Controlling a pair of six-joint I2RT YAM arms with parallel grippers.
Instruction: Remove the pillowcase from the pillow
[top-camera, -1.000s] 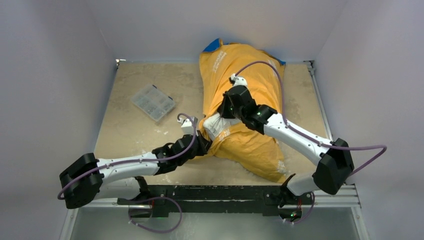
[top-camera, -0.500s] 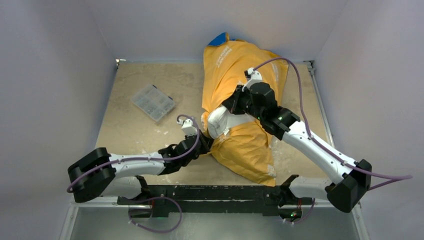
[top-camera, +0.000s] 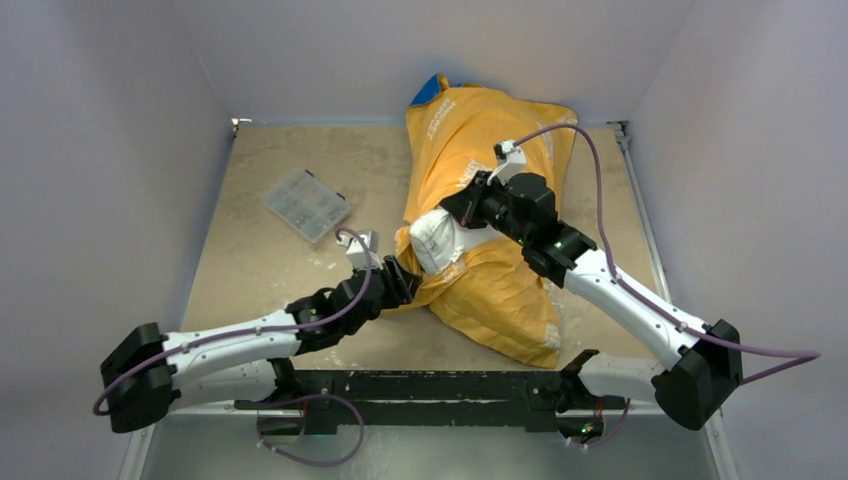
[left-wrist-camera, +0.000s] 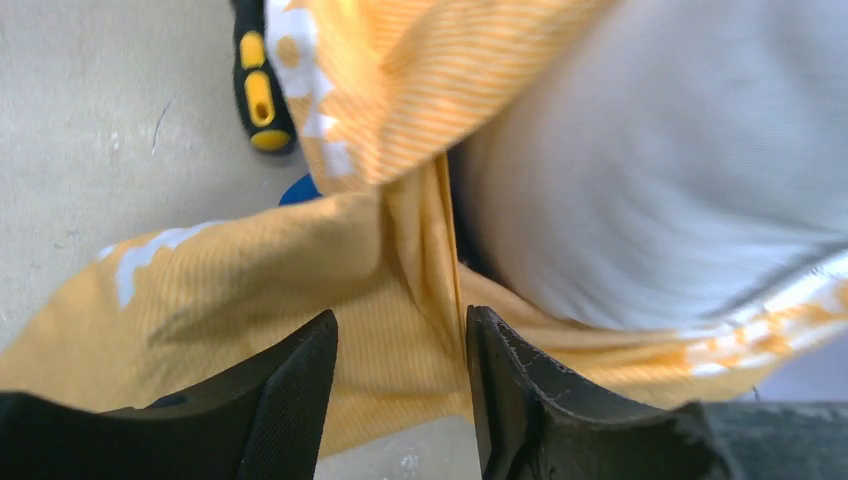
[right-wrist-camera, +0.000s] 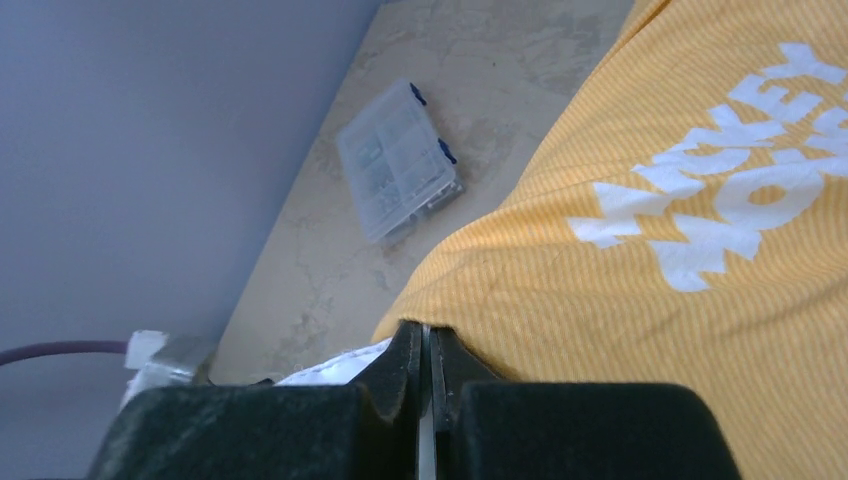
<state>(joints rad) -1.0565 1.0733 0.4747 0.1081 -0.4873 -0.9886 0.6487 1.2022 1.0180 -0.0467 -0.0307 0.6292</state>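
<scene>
The orange-yellow pillowcase (top-camera: 500, 290) with white lettering lies down the middle of the table, a blue corner (top-camera: 428, 90) showing at its far end. At its left opening the white pillow (top-camera: 432, 240) bulges out. My right gripper (top-camera: 452, 208) is above that opening, shut on the pillowcase (right-wrist-camera: 650, 300) edge; in its wrist view the gripper (right-wrist-camera: 428, 330) pinches the hem, with the pillow (right-wrist-camera: 335, 365) just left of it. My left gripper (top-camera: 400, 280) sits low at the near-left flap. Its jaws (left-wrist-camera: 400, 340) stand open, a loose fold of pillowcase (left-wrist-camera: 250, 290) just beyond them, beside the pillow (left-wrist-camera: 650, 150).
A clear plastic organiser box (top-camera: 306, 205) lies on the tan table to the left of the pillowcase, also seen in the right wrist view (right-wrist-camera: 400, 160). A black-and-yellow tool handle (left-wrist-camera: 255, 80) pokes out beside the fabric. Walls close in the back and both sides.
My left gripper has opened and let go of the pillowcase flap, shifting slightly left. The right gripper pulled the pillowcase edge up and away, baring more white pillow.
</scene>
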